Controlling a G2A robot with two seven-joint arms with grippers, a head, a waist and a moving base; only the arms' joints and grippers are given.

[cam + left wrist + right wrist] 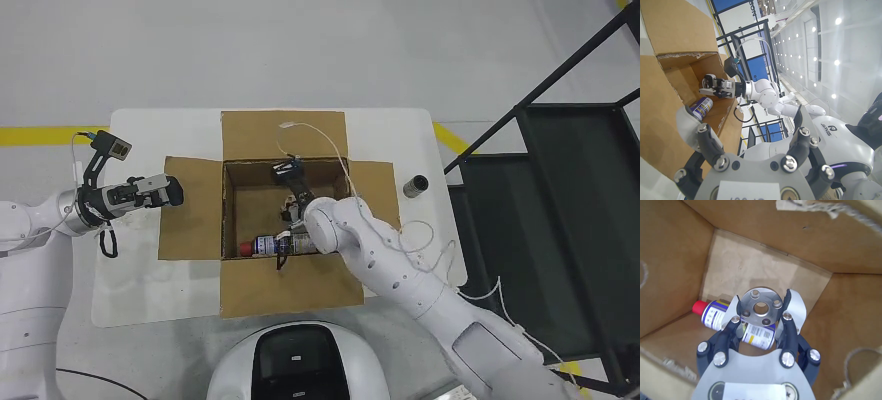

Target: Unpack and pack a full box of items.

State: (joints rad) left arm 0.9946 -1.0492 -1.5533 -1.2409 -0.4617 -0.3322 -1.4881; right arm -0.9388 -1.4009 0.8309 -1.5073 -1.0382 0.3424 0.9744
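An open cardboard box stands in the middle of the white table, flaps spread outward. Inside it, my right gripper is shut on a round metal flange with a centre hole and several smaller holes, held above the box floor. A spray can with a red cap lies on its side on the floor beneath the flange, near a box corner; the same spray can shows from above. My left gripper hangs open and holds nothing, outside the box over its left flap. The flange also appears in the left wrist view.
A small dark cylinder stands on the table right of the box. A black metal rack rises just past the table's right edge. The table edge runs close beside the box's left flap.
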